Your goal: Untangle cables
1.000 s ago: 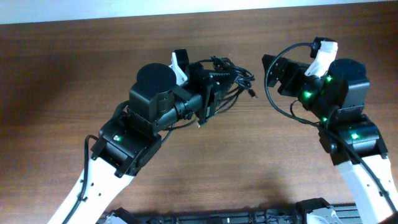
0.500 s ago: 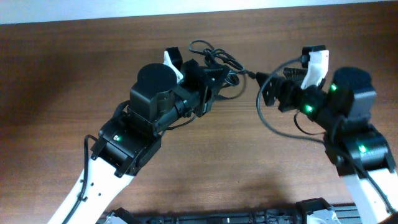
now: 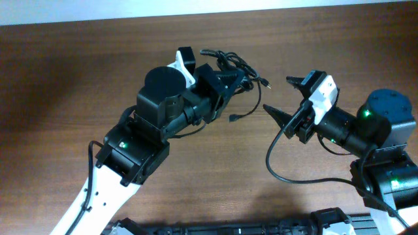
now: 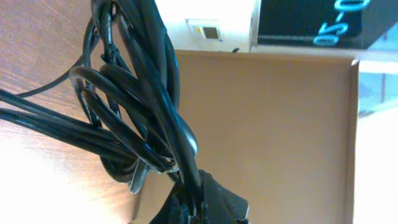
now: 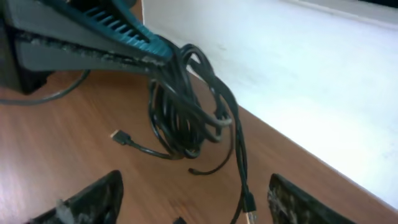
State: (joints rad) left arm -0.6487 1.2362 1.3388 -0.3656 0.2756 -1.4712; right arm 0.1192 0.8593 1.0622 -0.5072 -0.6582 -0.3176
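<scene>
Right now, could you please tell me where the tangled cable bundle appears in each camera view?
Overhead: the cable bundle sits at upper centre, at the tip of the left arm.
Left wrist: the cable bundle fills the left half, close up.
Right wrist: the cable bundle dangles at centre.
Shared landmark: the left gripper clamping it.

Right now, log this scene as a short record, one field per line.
Surface: brown wooden table
Task item: tangled bundle of thin black cables, knotted loops with loose plug ends trailing out
Left tool: shut on the bundle, which hangs from it near the table's far edge
Right tool: open, empty, aimed at the bundle but apart from it
Task state: cables not yet untangled
</scene>
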